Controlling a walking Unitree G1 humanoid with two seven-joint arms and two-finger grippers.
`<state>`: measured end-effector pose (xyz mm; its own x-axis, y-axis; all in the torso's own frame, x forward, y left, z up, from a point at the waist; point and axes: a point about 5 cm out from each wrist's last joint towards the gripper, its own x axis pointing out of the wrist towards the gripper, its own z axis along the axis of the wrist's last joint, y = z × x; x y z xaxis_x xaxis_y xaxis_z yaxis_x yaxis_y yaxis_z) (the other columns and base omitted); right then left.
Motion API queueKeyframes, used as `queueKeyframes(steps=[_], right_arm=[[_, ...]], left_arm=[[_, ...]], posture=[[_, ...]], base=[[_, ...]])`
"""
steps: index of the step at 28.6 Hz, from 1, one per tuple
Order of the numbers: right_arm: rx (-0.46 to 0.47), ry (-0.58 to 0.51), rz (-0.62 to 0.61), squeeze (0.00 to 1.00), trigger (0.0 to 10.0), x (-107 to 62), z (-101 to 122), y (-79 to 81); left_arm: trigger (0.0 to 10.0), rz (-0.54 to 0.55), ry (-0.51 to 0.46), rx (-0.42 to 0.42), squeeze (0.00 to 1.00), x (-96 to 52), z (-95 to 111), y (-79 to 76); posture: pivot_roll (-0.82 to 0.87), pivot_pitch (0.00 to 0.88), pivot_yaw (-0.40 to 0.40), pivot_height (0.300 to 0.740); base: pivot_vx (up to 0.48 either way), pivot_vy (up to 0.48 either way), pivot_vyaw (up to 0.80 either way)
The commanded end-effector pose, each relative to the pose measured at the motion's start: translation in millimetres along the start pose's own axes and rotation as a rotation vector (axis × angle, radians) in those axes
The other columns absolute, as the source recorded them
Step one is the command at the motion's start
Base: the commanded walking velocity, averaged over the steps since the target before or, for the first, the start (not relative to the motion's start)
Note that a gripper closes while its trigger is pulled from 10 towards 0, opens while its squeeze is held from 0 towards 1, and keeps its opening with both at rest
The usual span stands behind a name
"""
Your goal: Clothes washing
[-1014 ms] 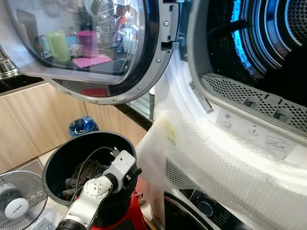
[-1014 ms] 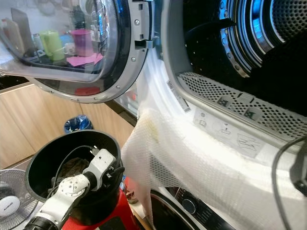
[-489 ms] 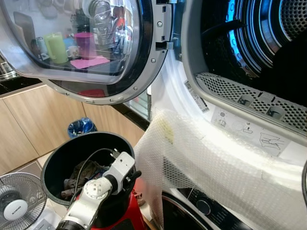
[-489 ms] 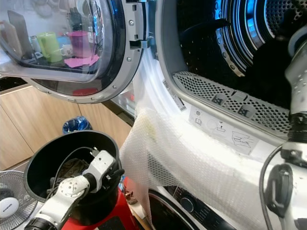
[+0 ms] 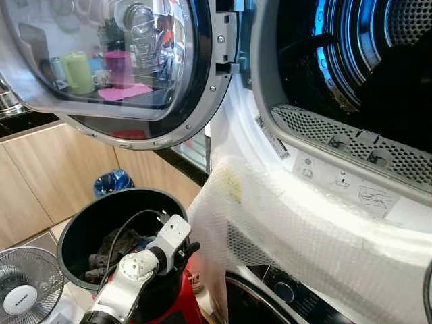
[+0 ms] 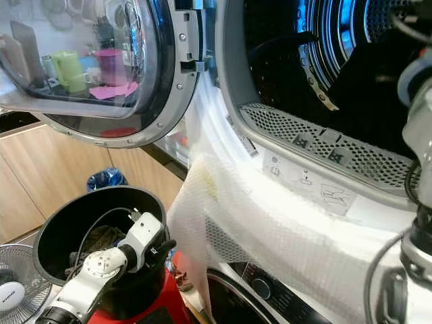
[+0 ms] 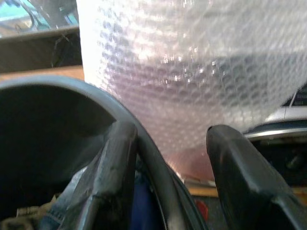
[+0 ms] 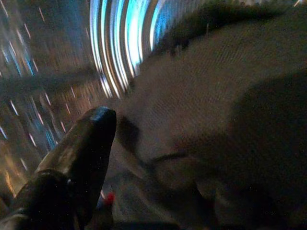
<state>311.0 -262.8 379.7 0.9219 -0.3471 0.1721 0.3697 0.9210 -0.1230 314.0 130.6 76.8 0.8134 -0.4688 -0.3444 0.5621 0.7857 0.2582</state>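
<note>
The left pincer (image 7: 168,158) is spread wide over the rim of a black bucket (image 5: 88,219), one finger (image 7: 112,177) inside the rim and the other outside it, gripping nothing. In the head views its silver arm (image 5: 135,270) reaches up to the bucket's near edge. Dark clothes (image 5: 111,250) lie in the bottom of the bucket, and a bit of blue fabric shows just below the inner finger. The bucket stands on something red (image 5: 172,307). Just beside it hangs bubble wrap (image 5: 304,236), draped down the white front of the machine (image 5: 270,135) and over a second machine's panel (image 5: 283,293) below. The right pincer (image 8: 144,158) is inside the drum (image 6: 337,54), close against a dark grey garment (image 8: 216,110); one black finger (image 8: 81,153) shows, the view is blurred, and I cannot tell whether the pincer is released or clenched. The right arm (image 6: 418,121) rises at the right edge of the right eye view toward the drum opening. The round glass door (image 5: 115,67) stands swung open to the left, reflecting cups and a pink cloth. Below it are wooden cabinets (image 5: 40,182), a blue bin (image 5: 111,181) and a white fan (image 5: 23,287) on the floor.
</note>
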Motion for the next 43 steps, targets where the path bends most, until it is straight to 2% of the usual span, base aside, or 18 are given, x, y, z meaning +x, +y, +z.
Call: queueKeyframes(steps=[1,4,8,10,11,14,17,19,21,26,28,31,33,34,35,37,40,43], right_arm=[[-0.063,0.029,-0.012,0.0,10.0,-0.4,-7,0.9],[-0.059,0.082,-0.04,0.0,10.0,1.0,-24,2.5],[0.02,0.11,-0.074,0.0,10.0,-0.1,-33,4.0],[0.126,0.121,-0.045,0.0,10.0,-5.7,-34,11.0],[0.143,0.121,-0.019,0.0,10.0,-9.9,-33,14.9],[0.146,0.16,0.067,0.0,10.0,-26.1,-33,29.1],[0.162,0.183,0.081,0.0,10.0,-33.7,-36,33.8],[0.171,0.197,0.072,0.0,10.0,-38.7,-39,34.1],[0.187,0.232,0.013,0.0,10.0,-47.2,-49,28.5],[0.206,0.274,-0.046,0.0,10.0,-53.7,-61,19.3],[0.202,0.282,-0.058,0.0,10.0,-56.3,-64,14.8],[0.162,0.301,-0.09,0.0,10.0,-68.7,-63,-3.6],[0.126,0.267,-0.033,0.0,10.0,-75.7,-57,-8.2],[0.115,0.258,-0.015,0.0,10.0,-77.1,-55,-8.2],[0.117,0.217,0.076,0.0,10.0,-81.6,-49,-3.0],[0.102,0.189,0.123,0.0,10.0,-85.0,-44,-0.3],[0.049,0.15,0.201,0.0,10.0,-92.1,-39,2.9],[-0.049,0.116,0.295,0.0,10.0,-103.7,-36,2.7]], left_arm=[[10.0,-0.017,0.005,0.018,0.0,0.3,3,-2.0],[10.0,-0.014,0.014,0.018,0.0,-0.1,2,-1.4],[10.0,-0.013,0.022,0.019,0.0,-0.1,2,-1.0],[10.0,-0.007,0.03,0.015,0.0,-0.2,2,0.5],[10.0,-0.006,0.034,0.015,0.0,-0.2,2,0.7],[10.0,-0.008,0.044,0.016,0.0,-0.2,1,0.8],[10.0,-0.008,0.047,0.015,0.0,-0.2,0,0.9],[10.0,-0.008,0.049,0.015,0.0,-0.2,0,0.9],[10.0,-0.01,0.051,0.013,0.0,0.1,0,0.3],[10.0,-0.016,0.05,0.012,0.0,0.9,2,-0.6],[10.0,-0.017,0.05,0.012,0.0,1.0,2,-0.7],[10.0,-0.016,0.053,0.011,0.0,0.2,2,0.3],[10.0,-0.016,0.057,0.012,0.0,0.2,2,1.2],[10.0,-0.016,0.058,0.013,0.0,0.2,2,1.3],[10.0,-0.018,0.058,0.014,0.0,0.5,3,1.8],[10.0,-0.018,0.058,0.015,0.0,0.7,3,2.3],[10.0,-0.022,0.06,0.016,0.0,0.9,4,3.0],[10.0,-0.027,0.062,0.02,0.0,0.8,5,3.9]], posture=[[0.13,0.0,-0.016,0.74],[0.13,0.002,-0.015,0.74],[0.13,0.002,-0.015,0.74],[0.13,0.004,-0.014,0.74],[0.13,0.006,-0.012,0.74],[0.12,0.008,-0.015,0.74],[0.12,0.008,-0.015,0.74],[0.12,0.008,-0.015,0.74],[0.12,0.011,-0.017,0.74],[0.11,0.01,-0.017,0.74],[0.12,0.011,-0.019,0.74],[0.12,0.011,-0.019,0.74],[0.11,0.012,-0.018,0.74],[0.11,0.012,-0.018,0.74],[0.11,0.01,-0.018,0.74],[0.11,0.009,-0.015,0.74],[0.11,0.009,-0.014,0.74],[0.11,0.007,-0.014,0.74]], base=[[0.0,0.0,0.0],[0.0,0.0,0.0],[0.0,0.0,0.0],[0.0,0.0,0.0],[0.0,0.0,0.0],[0.0,0.0,0.0],[0.0,0.0,0.0],[0.0,0.0,0.0],[0.0,0.0,0.0],[0.0,0.0,0.0],[0.0,0.0,0.0],[0.0,0.0,0.0],[0.0,0.0,0.0],[0.0,0.0,0.0],[0.0,0.0,0.0],[0.0,0.0,0.0],[0.0,0.0,0.0],[0.0,0.0,0.0]])
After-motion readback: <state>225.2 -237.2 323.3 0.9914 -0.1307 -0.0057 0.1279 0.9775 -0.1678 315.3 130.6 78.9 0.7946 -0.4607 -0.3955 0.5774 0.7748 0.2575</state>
